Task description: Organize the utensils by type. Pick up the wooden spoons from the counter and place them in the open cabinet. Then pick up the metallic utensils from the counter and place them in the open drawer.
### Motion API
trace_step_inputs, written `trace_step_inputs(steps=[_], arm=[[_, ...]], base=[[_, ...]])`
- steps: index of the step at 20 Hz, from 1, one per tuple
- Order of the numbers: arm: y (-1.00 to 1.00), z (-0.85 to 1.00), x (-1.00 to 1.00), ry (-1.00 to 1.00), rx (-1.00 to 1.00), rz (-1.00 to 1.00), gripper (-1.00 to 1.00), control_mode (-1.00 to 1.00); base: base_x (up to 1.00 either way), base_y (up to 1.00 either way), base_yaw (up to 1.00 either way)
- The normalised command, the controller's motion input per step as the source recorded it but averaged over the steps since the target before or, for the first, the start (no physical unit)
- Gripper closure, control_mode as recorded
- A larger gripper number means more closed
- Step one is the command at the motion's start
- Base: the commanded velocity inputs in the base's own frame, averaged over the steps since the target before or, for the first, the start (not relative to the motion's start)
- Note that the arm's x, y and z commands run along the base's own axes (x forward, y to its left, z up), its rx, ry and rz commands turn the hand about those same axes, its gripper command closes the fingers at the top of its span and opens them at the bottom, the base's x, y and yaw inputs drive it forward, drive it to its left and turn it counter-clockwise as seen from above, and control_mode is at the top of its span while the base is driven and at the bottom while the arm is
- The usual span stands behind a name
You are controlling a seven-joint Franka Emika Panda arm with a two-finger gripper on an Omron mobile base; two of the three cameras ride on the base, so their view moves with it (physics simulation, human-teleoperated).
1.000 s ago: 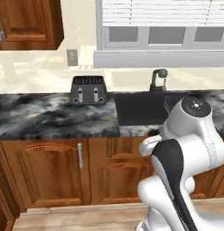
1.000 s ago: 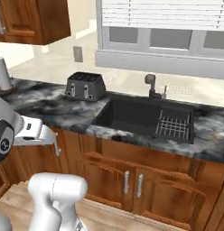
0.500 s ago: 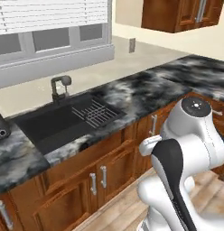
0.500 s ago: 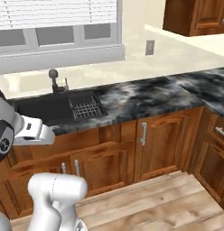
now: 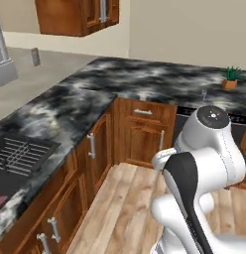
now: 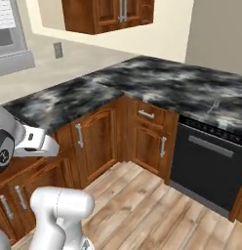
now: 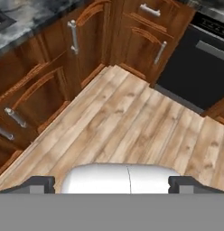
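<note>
A small grey fork lies on the black marbled counter; the gripper hangs spread and empty over the wooden floor.

The fork (image 6: 213, 104) rests on the far stretch of the counter (image 6: 157, 83), above the black dishwasher (image 6: 209, 166); in the left base view it is a thin grey piece (image 5: 204, 93) just beside a small potted plant (image 5: 230, 78). The counter bends round a corner, with reddish-brown cabinet doors (image 6: 96, 140) and a shut drawer (image 6: 147, 114) beneath it. A sink with a wire rack (image 5: 18, 154) sits in the near run of counter. The gripper (image 7: 111, 184) has its two dark fingertips (image 7: 39, 184) wide apart with nothing between them, pointing down at the pale plank floor (image 7: 127, 126) before the corner cabinets.
</note>
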Motion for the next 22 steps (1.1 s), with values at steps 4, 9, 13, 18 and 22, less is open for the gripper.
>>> trace_step_inputs(steps=[4,9,13,18,22], arm=[[0.0,0.0,0.0,0.0,0.0,0.0,-1.0,1.0],[0.0,0.0,0.0,0.0,0.0,0.0,-1.0,1.0],[0.0,0.0,0.0,0.0,0.0,0.0,-1.0,1.0],[0.0,0.0,0.0,0.0,0.0,0.0,-1.0,1.0],[0.0,0.0,0.0,0.0,0.0,0.0,-1.0,1.0]], base=[[0.0,-0.63,-0.73],[0.0,-0.62,-0.74],[0.12,-0.52,-0.71],[0.4,-0.32,-0.51],[0.57,-0.04,0.04]])
